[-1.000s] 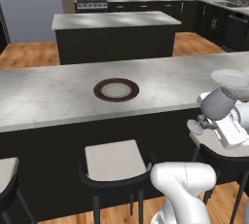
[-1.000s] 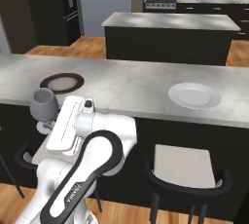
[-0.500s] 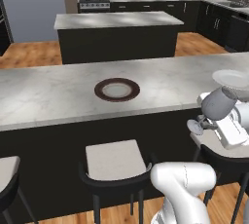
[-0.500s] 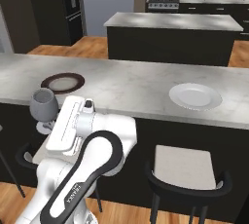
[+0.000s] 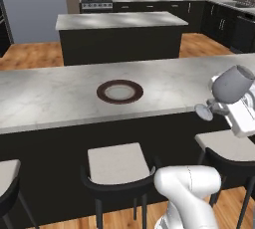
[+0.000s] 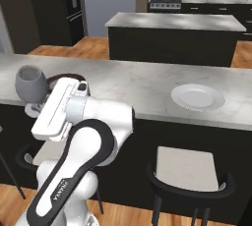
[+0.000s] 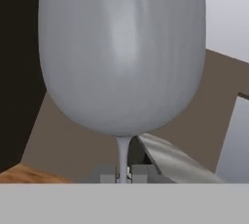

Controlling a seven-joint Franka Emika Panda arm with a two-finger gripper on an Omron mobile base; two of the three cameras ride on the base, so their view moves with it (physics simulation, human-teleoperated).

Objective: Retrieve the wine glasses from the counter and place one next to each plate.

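Robot body: white arm w/ dark joints, seen from both base cams.
Arm (image 6: pixel 83 156): glossy white rounded shells, thick curved links; black band runs along the lower link & wraps the elbow. Small white lettering on lower link, too small to read. Flat white oblong hand block (image 6: pixel 54 109) w/ small dark-and-grey fitting on top near wrist. Left base cam: rounded white shoulder shell (image 5: pixel 191 188), grey shading underneath; white hand block (image 5: pixel 242 113) at right edge, w/ grey detail.
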